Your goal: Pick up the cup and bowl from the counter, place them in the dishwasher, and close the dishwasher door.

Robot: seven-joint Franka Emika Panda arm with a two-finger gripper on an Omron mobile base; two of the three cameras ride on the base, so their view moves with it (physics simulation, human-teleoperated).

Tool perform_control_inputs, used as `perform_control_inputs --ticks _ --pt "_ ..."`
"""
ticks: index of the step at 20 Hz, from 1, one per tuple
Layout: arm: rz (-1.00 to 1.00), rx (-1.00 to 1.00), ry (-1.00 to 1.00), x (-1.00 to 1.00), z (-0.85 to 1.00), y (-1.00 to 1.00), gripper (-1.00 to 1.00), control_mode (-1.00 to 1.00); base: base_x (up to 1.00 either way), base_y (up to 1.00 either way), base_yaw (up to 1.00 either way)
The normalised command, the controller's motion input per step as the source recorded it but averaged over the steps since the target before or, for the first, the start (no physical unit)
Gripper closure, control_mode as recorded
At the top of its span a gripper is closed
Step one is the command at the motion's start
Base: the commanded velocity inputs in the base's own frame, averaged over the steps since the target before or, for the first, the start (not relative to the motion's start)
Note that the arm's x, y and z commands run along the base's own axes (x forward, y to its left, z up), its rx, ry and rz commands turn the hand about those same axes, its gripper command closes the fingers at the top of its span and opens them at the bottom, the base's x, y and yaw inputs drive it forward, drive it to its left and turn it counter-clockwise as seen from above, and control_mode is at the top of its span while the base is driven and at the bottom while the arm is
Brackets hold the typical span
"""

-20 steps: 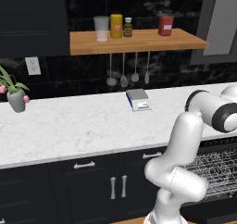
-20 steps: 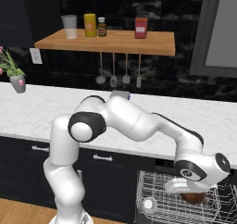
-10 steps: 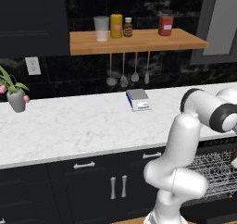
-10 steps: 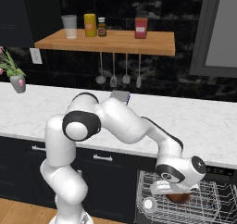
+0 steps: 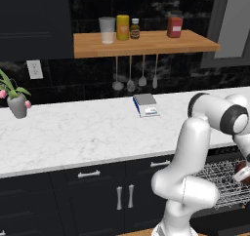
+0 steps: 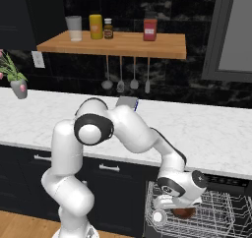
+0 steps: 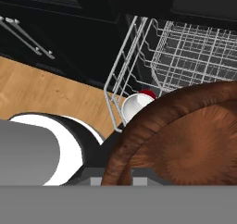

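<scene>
I see my jaws (image 6: 179, 211) gripping the glossy reddish-brown round bowl (image 6: 184, 213), now lower than a second ago, inside the silver wire rack (image 6: 216, 212) of the black dishwasher, near its front-left corner beside a white-and-red cup (image 7: 137, 105)

The bowl (image 7: 185, 144) shows between the hand's fingertips and runs off-frame.

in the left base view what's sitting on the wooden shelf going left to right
Clear glass → yellow jar → small dark bottle → red jar.
</scene>
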Motion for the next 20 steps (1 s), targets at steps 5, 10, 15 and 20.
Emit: perform_control_inputs --ticks 5,10,15,20 --pt "0.0 0.41 0.0 -0.11 0.0 -0.42 1.0 -1.0 0.0 0.0 0.0" --pt "0.0 0.45 0.0 -0.01 0.0 -0.32 1.0 -1.0 0.0 0.0 0.0" --pt "0.0 0.31 -0.1 -0.02 -0.19 -0.21 1.0 -1.0 0.0 0.0 0.0" --pt "0.03 0.01 -0.14 -0.06 -0.54 0.08 1.0 -1.0 0.0 0.0 0.0"
